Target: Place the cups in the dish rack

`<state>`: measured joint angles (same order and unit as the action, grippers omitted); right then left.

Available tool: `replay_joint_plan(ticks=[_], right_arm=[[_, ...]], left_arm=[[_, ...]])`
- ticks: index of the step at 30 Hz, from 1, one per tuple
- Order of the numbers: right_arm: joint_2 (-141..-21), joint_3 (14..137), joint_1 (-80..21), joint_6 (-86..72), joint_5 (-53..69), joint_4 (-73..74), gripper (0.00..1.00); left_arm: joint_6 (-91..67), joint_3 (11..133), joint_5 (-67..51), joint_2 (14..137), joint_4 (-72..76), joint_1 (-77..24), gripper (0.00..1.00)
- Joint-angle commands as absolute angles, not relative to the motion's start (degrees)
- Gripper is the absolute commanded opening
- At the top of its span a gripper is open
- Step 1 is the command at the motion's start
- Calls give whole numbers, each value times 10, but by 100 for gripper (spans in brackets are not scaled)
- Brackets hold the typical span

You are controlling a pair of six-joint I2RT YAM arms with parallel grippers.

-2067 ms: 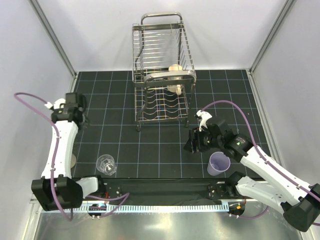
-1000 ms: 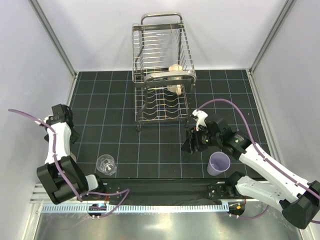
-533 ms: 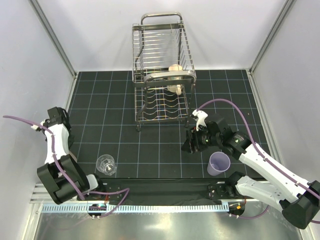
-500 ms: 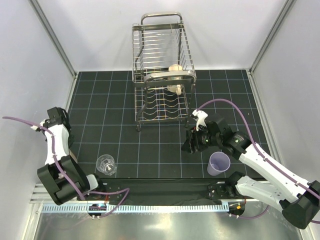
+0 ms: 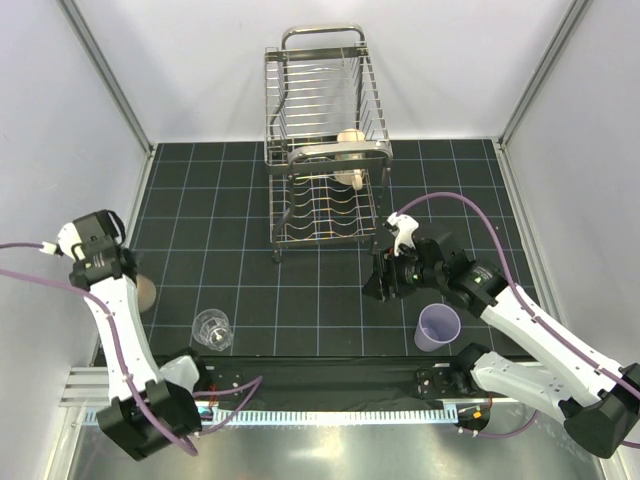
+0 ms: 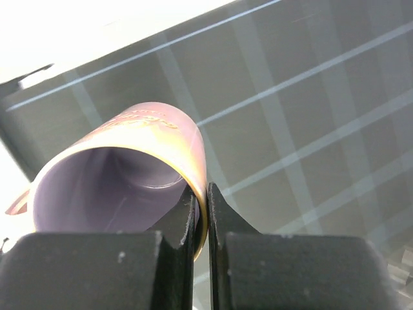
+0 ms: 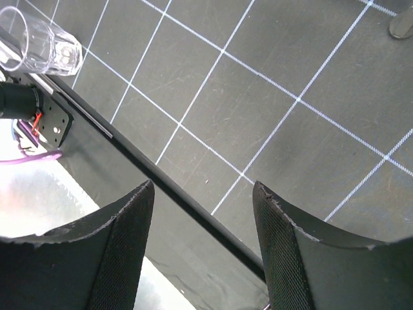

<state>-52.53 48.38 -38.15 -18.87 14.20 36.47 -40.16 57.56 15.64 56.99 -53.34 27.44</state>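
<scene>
Over at the left edge of the surface (image 5: 250, 285), the left pincer (image 6: 201, 213) is pinching the rim of the pinkish mug (image 6: 148, 135). Its jaws are closed tight on the wall, 1 finger inside the mouth and 1 outside, and the mug is tipping onto its side in that grip. It is clear of the black grid. The dish rack (image 5: 320, 150) is standing well apart from it at the far middle, with a tan mug (image 5: 350, 138) already sitting in its lower tier. The right pincer (image 7: 203, 258) is hovering over bare grid near the rack's front right foot, jaws parted and holding nothing. The lavender tumbler (image 5: 438, 326) is standing just beside that arm, and the clear glass (image 5: 212, 328) is waiting at the near edge, toward the left. To my eye the step in hand is carrying this mug to the rack, with 3 cups left to load. A rim pinch is a thin hold, so I would be moving slowly, lifting high enough to clear the rack's wire side and holding the wrist steady so the mug is not swinging around the fingers. Then I would be turning it mouth down over an open slot beside the tan mug, lowering until the wire is taking the weight before letting go.
</scene>
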Motion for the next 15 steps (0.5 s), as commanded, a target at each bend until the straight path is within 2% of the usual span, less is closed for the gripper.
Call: replay_joint_plan(ticks=[1, 7, 9, 15], right_arm=[[-525, 515, -383, -200, 127, 367, 64], [-498, 511, -384, -212, 178, 325, 64], [-487, 509, -384, -215, 200, 309, 64], [-456, 519, -402, -231, 281, 244, 65]], left_arm=[[-436, 660, 87, 530, -513, 253, 0], [-516, 756, 4, 493, -495, 122, 0], [-527, 770, -75, 487, -458, 81, 1], [-586, 785, -219, 440, -382, 37, 1]])
